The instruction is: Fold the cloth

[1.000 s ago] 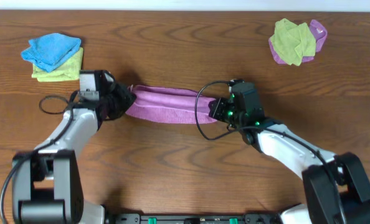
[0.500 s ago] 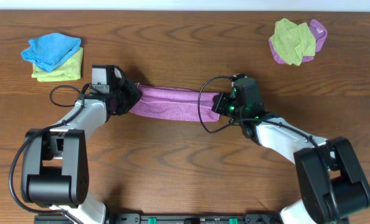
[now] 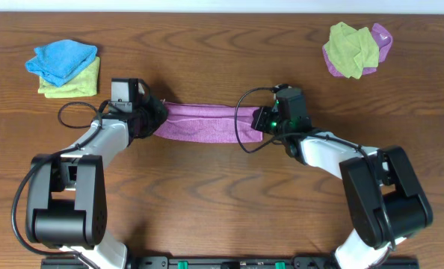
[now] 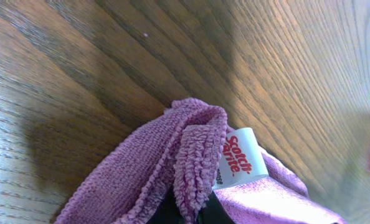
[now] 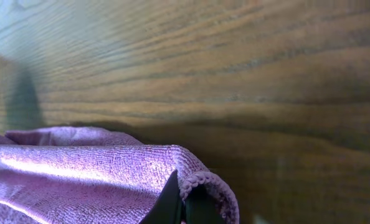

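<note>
The purple cloth [image 3: 204, 123] is stretched in a narrow folded band between my two grippers at the table's middle. My left gripper [image 3: 152, 117] is shut on its left end; the left wrist view shows the bunched cloth [image 4: 172, 162] with a white label pinched in my left gripper [image 4: 191, 214]. My right gripper [image 3: 261, 125] is shut on its right end; the right wrist view shows the cloth's hem [image 5: 98, 174] folded over the fingertips of my right gripper [image 5: 184, 202]. The cloth hangs just above or on the wood; I cannot tell which.
A bright blue cloth [image 3: 60, 60] lies on a yellow-green cloth [image 3: 76, 84] at the back left. A crumpled yellow-green cloth [image 3: 349, 48] over a purple one [image 3: 380, 39] lies at the back right. Cables loop beside both wrists.
My right gripper has moved slightly toward the far side of the table with the cloth held between my two grippers.
</note>
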You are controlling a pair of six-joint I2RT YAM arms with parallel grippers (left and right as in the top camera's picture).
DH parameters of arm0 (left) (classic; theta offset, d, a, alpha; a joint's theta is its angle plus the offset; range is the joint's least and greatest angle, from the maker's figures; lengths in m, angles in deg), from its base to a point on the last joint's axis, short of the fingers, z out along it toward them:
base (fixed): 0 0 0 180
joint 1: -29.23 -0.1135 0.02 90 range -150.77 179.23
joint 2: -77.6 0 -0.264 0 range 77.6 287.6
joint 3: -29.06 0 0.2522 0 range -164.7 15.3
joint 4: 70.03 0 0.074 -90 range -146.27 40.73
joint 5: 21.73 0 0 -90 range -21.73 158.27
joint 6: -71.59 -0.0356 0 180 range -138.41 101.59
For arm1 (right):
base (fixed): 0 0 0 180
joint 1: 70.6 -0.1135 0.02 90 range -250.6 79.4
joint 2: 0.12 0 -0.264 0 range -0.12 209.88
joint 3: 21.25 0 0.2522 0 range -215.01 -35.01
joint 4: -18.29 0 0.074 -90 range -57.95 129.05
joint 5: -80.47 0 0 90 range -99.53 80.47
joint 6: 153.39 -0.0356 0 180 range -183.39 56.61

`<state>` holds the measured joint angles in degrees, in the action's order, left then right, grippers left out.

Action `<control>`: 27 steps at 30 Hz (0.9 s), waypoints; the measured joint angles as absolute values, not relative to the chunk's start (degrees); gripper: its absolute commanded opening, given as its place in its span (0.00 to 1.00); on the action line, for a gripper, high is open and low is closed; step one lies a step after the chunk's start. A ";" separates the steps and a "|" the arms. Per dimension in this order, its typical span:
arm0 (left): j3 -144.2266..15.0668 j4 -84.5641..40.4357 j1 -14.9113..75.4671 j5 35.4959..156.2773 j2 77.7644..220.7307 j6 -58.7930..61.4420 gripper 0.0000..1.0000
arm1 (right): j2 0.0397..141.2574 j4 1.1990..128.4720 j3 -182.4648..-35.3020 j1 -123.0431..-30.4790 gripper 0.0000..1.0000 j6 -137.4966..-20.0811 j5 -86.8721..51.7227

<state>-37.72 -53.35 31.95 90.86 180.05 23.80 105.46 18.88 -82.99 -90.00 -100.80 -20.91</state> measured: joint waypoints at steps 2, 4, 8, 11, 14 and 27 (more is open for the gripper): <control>-37.72 -53.33 31.99 90.31 180.05 23.80 0.06 | 105.48 18.86 -83.41 -90.00 0.01 -100.41 -20.75; -37.72 -53.31 32.02 90.05 180.05 23.80 0.07 | 105.48 18.86 -83.50 -90.00 0.05 -100.19 -20.65; -37.72 -53.26 31.93 88.61 180.05 23.76 0.19 | 105.48 18.97 -83.52 -89.82 0.21 -99.88 -19.66; -37.74 -53.07 31.84 87.69 180.05 23.48 0.34 | 105.48 19.06 -83.52 -89.49 0.31 -99.60 -19.12; -37.81 -51.95 31.73 87.27 180.05 22.95 0.53 | 105.48 19.14 -83.52 -89.27 0.39 -99.27 -19.25; -38.18 -44.17 31.25 85.44 170.81 16.74 0.84 | 102.29 24.70 -83.54 -89.19 0.55 -99.12 -22.20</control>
<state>-38.18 -44.17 31.25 85.44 170.81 16.74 102.29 24.70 -83.54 -89.19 -99.12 -22.20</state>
